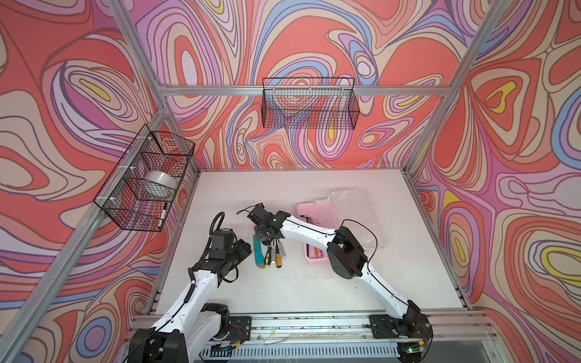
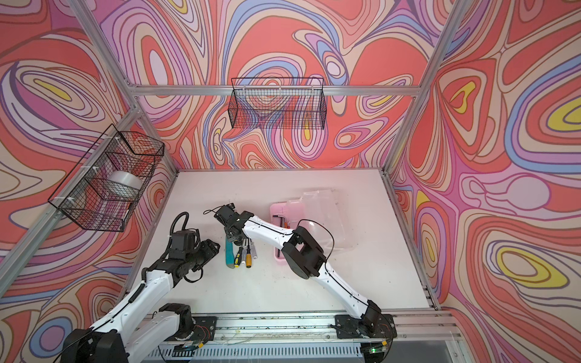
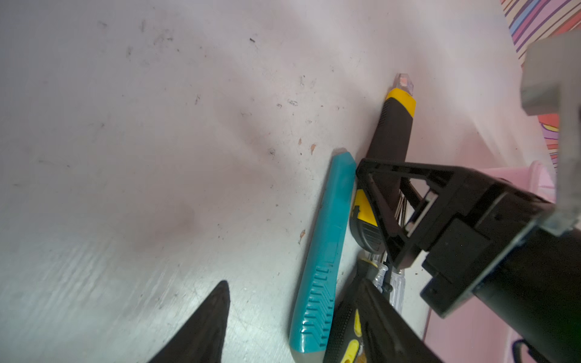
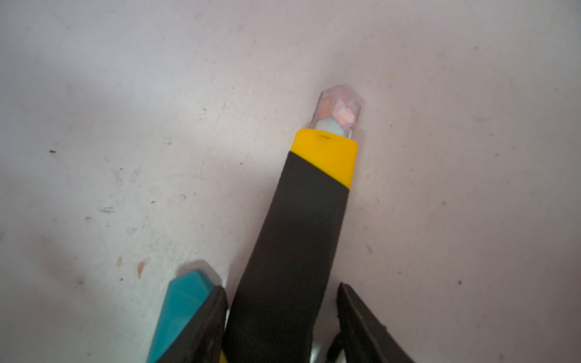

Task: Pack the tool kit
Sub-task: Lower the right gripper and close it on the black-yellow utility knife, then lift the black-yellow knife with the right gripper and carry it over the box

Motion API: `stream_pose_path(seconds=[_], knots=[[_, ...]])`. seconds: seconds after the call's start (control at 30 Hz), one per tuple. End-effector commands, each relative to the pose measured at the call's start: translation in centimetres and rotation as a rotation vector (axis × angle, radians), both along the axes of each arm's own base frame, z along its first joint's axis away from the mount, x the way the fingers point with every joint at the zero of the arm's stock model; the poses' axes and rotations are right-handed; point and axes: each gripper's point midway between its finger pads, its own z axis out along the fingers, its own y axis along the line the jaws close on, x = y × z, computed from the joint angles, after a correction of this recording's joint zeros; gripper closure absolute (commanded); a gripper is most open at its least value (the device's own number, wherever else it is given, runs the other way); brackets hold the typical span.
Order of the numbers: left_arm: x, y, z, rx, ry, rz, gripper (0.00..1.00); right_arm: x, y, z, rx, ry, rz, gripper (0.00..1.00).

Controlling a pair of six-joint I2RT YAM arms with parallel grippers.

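White tabletop [image 1: 283, 195] holds the tools [image 1: 271, 253] at centre of both top views, left of the pink case [image 1: 306, 211]. Now the right gripper [image 4: 281, 287] straddles the yellow-black knife [image 4: 301, 220], jaws not yet closed; the left gripper [image 3: 293, 281] is released near the teal knife [image 3: 327, 239]. This knife looks light and stiff; its rubbery black middle seems the best hold.

A robot test cell — aluminium frame [image 1: 220, 90], swirl-printed walls [image 1: 78, 78], white table [image 1: 283, 195], wire baskets [image 1: 309, 103] hung up.
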Motion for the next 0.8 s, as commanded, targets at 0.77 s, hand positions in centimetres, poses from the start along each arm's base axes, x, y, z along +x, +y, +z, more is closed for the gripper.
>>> stream_pose_path(seconds=[0.77], knots=[[0.8, -0.1, 0.5, -0.009, -0.022, -0.008, 0.37, 0.4, -0.2, -0.5, -0.021, -0.027, -0.006, 0.40]])
